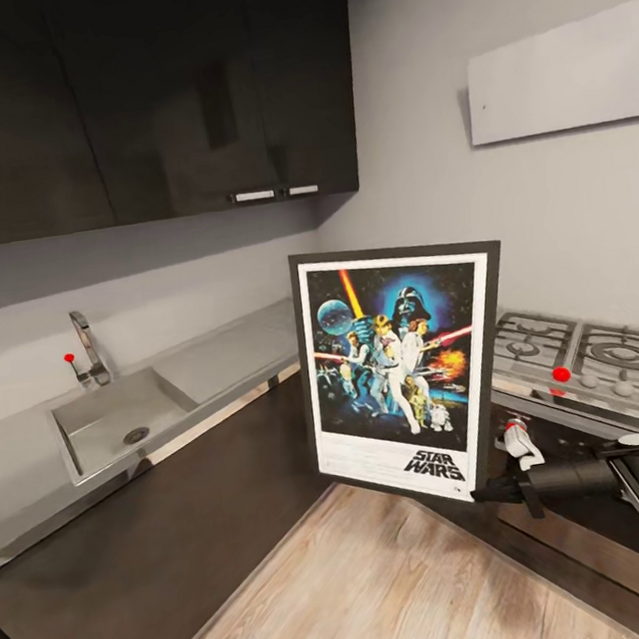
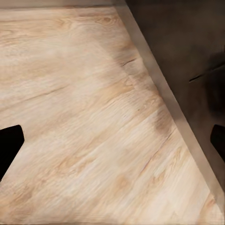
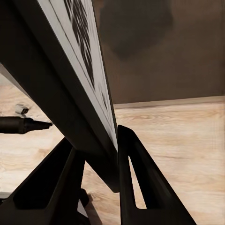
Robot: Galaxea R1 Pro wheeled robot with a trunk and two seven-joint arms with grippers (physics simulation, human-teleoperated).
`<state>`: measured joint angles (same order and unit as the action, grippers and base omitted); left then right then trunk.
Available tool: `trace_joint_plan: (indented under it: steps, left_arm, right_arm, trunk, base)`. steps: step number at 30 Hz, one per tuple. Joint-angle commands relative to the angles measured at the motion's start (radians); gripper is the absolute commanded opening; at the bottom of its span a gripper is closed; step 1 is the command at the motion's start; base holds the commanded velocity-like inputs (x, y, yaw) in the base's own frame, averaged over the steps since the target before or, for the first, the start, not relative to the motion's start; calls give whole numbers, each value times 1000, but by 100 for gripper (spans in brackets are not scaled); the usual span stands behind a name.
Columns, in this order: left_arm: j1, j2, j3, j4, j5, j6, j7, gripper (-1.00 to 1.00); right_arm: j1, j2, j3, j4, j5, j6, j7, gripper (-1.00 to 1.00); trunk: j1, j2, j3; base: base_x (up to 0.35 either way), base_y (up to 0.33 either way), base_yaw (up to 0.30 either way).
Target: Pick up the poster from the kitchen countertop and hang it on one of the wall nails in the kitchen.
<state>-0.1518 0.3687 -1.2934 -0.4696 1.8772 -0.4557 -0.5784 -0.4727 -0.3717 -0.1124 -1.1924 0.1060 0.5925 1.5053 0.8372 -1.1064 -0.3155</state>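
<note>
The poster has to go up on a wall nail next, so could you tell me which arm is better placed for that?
Right, probably. The right gripper is shut on the poster at its lower corner, holding it upright off the countertop. The left gripper is open over the wooden floor, holding nothing.

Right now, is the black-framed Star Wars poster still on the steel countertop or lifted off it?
Lifted off. The black-framed Star Wars poster hangs nearly upright over the wooden floor, its lower corner pinched by the right gripper, clear of the grey steel countertop.
</note>
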Motion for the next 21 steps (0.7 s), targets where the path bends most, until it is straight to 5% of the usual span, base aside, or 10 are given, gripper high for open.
trace_joint_plan:
  steps: [1,21]
  left_arm:
    - [2,0,-1,0,11,-5,-3,100]
    - [21,-29,34,3,8,-5,-3,100]
  right_arm:
    - [-1,1,-3,-1,8,12,8,-100]
    - [-1,1,-2,-1,8,12,7,-100]
  trunk:
    - [-4,6,0]
    - [-81,146,31]
  base:
    - [0,0,0]
    - [0,0,0]
